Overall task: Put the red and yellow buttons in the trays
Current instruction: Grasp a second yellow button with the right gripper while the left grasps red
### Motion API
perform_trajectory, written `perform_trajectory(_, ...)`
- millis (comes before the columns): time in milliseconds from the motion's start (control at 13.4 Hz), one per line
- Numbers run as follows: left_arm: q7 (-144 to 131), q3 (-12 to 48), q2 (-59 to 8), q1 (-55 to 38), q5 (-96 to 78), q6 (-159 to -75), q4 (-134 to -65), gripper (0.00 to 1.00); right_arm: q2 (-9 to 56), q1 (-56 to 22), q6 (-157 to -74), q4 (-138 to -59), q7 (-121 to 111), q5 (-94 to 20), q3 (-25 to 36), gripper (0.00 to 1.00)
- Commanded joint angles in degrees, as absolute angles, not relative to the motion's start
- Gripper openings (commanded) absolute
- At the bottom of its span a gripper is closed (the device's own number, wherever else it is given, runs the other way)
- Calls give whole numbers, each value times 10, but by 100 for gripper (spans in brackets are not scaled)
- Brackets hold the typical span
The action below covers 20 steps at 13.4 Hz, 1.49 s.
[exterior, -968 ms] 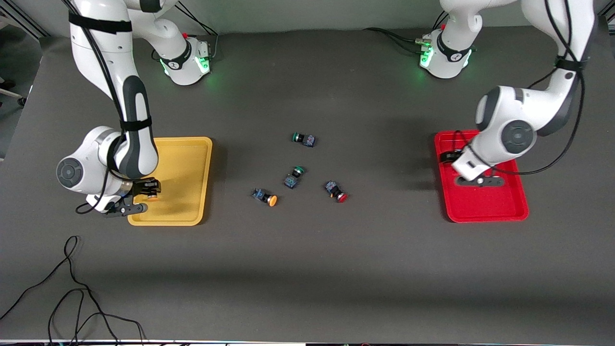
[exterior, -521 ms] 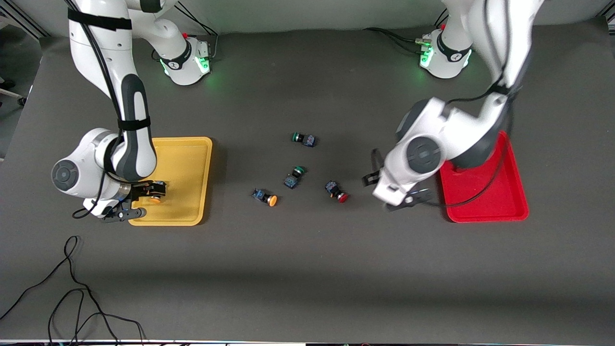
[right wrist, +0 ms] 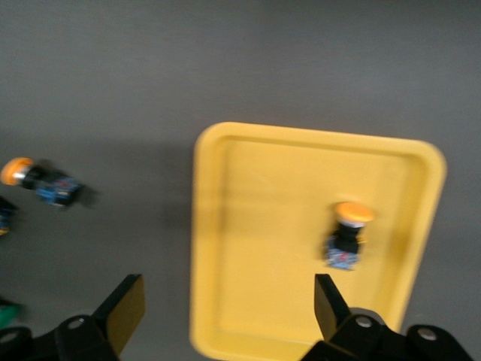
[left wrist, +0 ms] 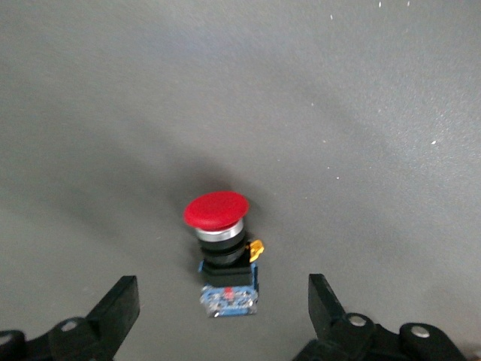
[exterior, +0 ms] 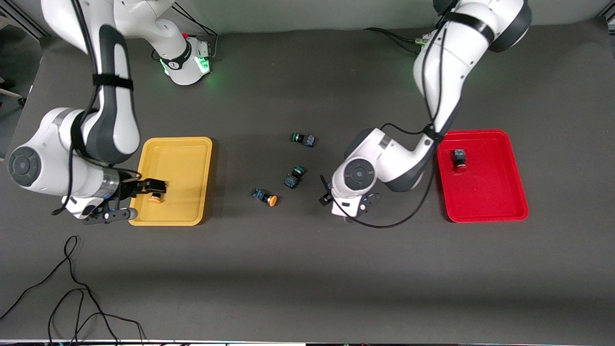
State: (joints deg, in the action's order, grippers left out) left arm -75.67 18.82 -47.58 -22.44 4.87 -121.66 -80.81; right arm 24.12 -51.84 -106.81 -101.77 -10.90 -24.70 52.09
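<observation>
The yellow tray (exterior: 185, 158) holds one yellow button (exterior: 154, 198), lying free; both show in the right wrist view, tray (right wrist: 248, 226) and button (right wrist: 347, 235). My right gripper (exterior: 143, 199) (right wrist: 227, 293) is open and empty above the tray's rim. The red tray (exterior: 485, 197) holds one red button (exterior: 460, 159). My left gripper (exterior: 347, 202) (left wrist: 222, 301) is open over a second red button (left wrist: 218, 248) on the table, fingers either side and apart from it; the arm hides this button in the front view. Another yellow button (exterior: 265, 197) (right wrist: 41, 180) lies mid-table.
Two green-capped switches (exterior: 303, 139) (exterior: 294, 176) lie mid-table, farther from the front camera than the loose yellow button. A black cable (exterior: 72, 298) trails on the table near the front edge at the right arm's end.
My left arm swung from the red tray to over the loose red button, leaving a red button in the tray. My right gripper opened, let go of the yellow button and rose.
</observation>
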Motion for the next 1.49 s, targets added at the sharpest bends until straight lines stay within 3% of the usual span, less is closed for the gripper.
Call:
perform_trajectory(0, -771, 178, -496, -231, 81, -1229, -799, 99, 247, -597, -1071, -1013, 23, -243, 525, 100)
perform_trajectory(74, -770, 178, -497, -231, 88, -1231, -802, 97, 251, -632, -1086, -1008, 83, -244, 523, 100)
perform_trajectory(149, -768, 178, -497, -231, 93, -1231, -802, 85, 255, -657, -1105, -1009, 131, -247, 520, 100)
perform_trajectory(298, -763, 178, -497, -235, 103, -1231, -805, 34, 278, -705, -1141, -1011, 163, -272, 508, 100)
perform_trajectory(447, -763, 178, -497, -235, 104, -1230, -805, 2, 296, -707, -1181, -1014, 86, -312, 469, 100)
perform_trajectory(670, -758, 180, -472, -220, 103, -1180, -795, 0, 313, -700, -1204, -1022, -69, -313, 460, 100)
perform_trajectory(968, -587, 199, -391, -148, 92, -955, -773, 0, 316, -690, -1237, -1034, -303, -310, 461, 100)
perform_trajectory(1117, -452, 196, -316, -101, 73, -903, -828, 0, 328, -690, -1275, -1035, -388, -310, 460, 100)
perform_trajectory(1415, -137, 192, -200, 41, 99, -929, -962, 0, 383, -686, -1423, -1077, -411, -356, 413, 100)
